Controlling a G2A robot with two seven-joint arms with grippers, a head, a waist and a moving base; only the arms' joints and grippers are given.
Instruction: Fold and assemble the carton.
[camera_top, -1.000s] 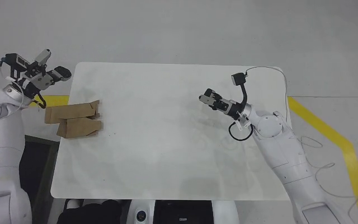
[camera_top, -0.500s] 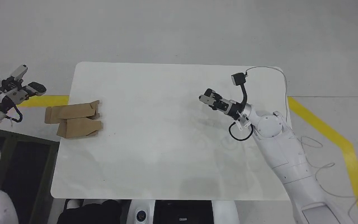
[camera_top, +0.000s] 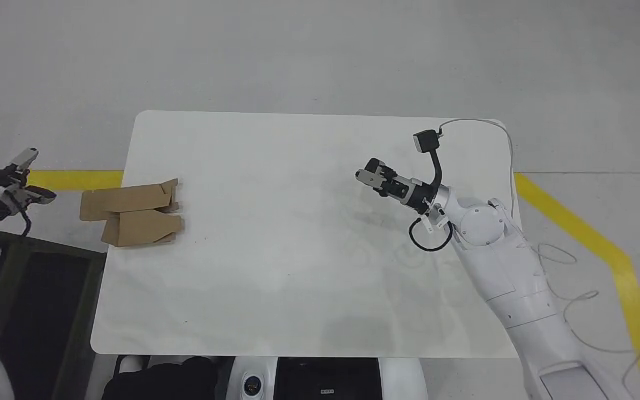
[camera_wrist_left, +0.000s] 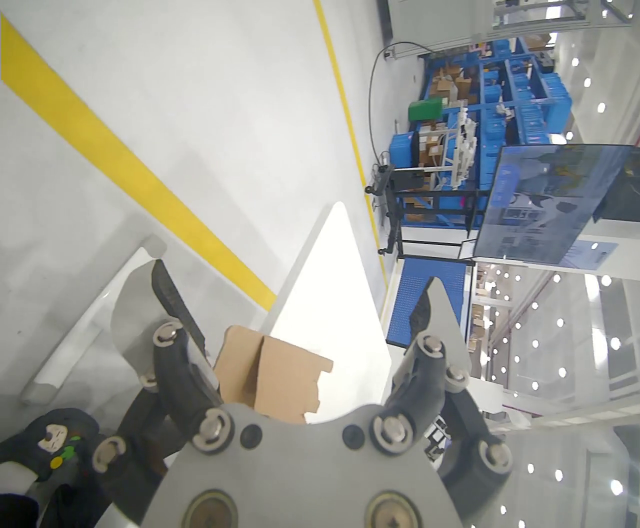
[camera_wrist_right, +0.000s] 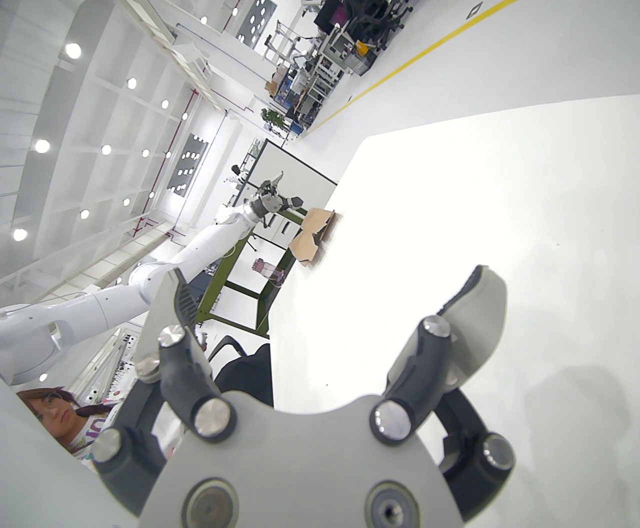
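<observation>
Right, our left tool (camera_wrist_left: 294, 280) and right tool (camera_wrist_right: 327, 277) gape empty; the flattened carton (camera_top: 133, 214) looks light, bendy, so we'd pinch a flap edge.

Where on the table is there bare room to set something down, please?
The table is bare from the carton at its left edge to the right gripper, and along the near side. Only that edge, with the overhanging carton, is crowded.
</observation>
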